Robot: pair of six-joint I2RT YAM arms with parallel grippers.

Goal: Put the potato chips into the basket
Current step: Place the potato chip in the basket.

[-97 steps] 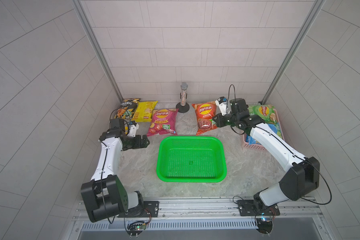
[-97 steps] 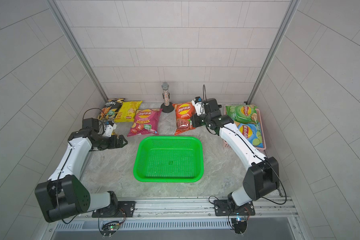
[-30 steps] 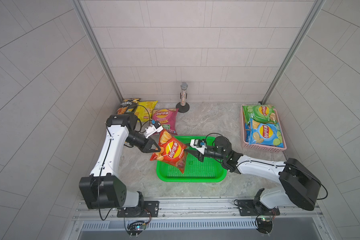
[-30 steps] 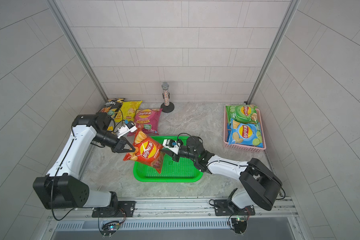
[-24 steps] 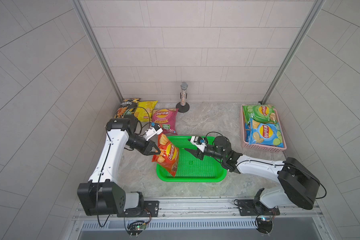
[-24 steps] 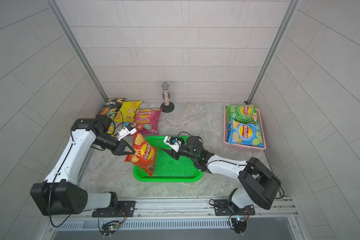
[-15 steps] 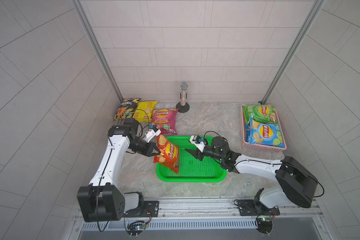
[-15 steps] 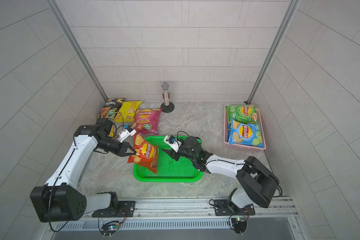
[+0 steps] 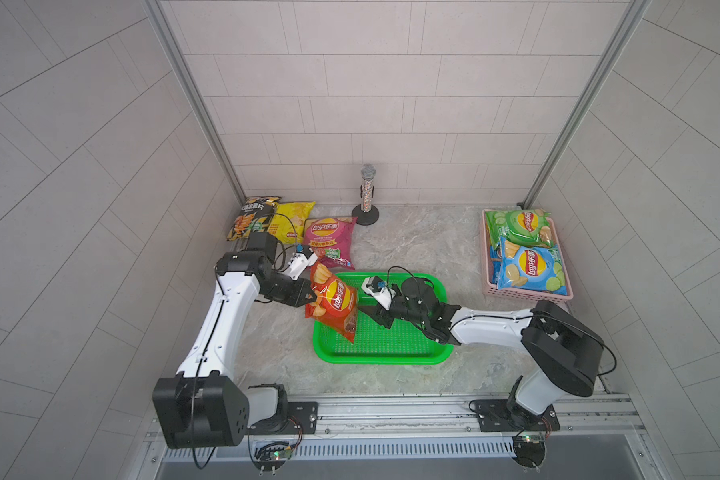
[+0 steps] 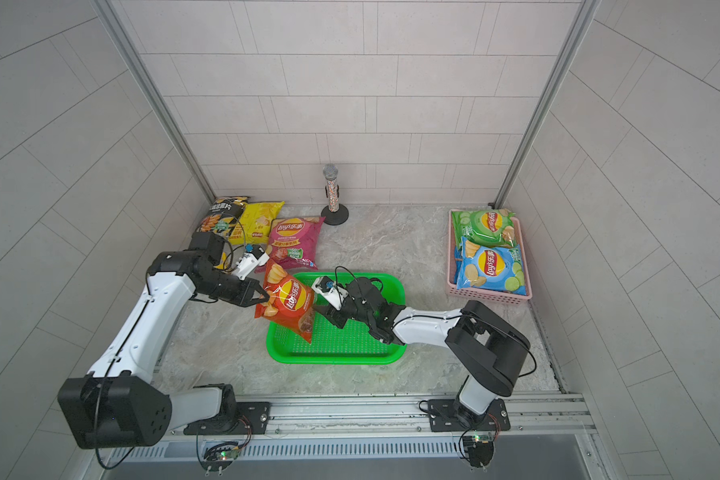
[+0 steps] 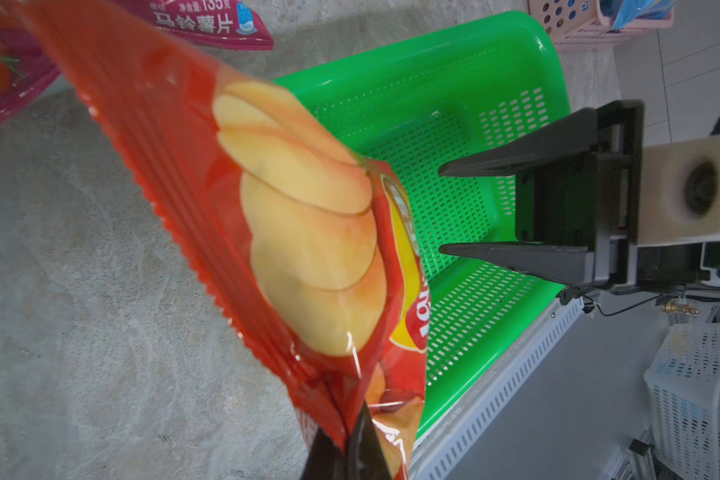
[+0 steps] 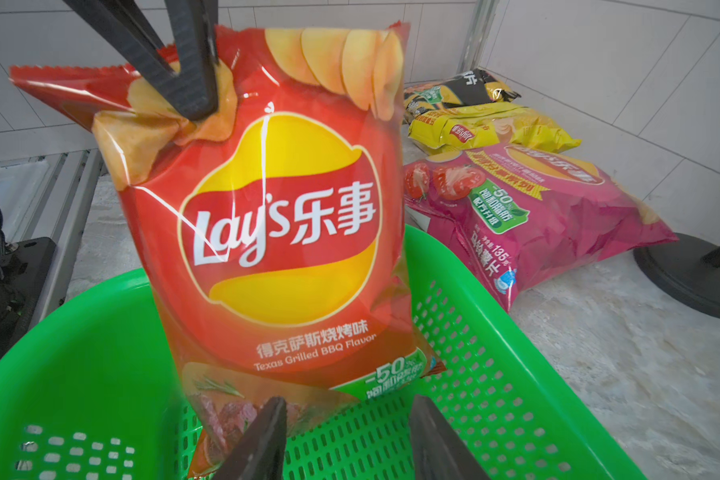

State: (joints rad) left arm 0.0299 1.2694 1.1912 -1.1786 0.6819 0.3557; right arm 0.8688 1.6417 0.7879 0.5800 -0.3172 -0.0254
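Dangling, a glossy puffed red-orange bag [image 9: 334,303] overhangs the perforated basket [image 9: 391,343].

A green perforated plastic basket [image 9: 391,358] sat mid-table, a red-orange glossy chip bag [image 9: 334,303] hanging over its left rim. Behind lay a magenta glossy bag [image 9: 329,241], with a yellow glossy bag [image 9: 294,216] and a black glossy bag [image 9: 252,216] further left. Rightward, a pink plastic crate [image 9: 528,294] held a green glossy bag [image 9: 516,226] behind a blue glossy bag [image 9: 528,266].

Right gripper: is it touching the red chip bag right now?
Apart. The left wrist view shows the green basket between the open right gripper and the red chip bag. Only the left gripper pinches the bag's top corner.
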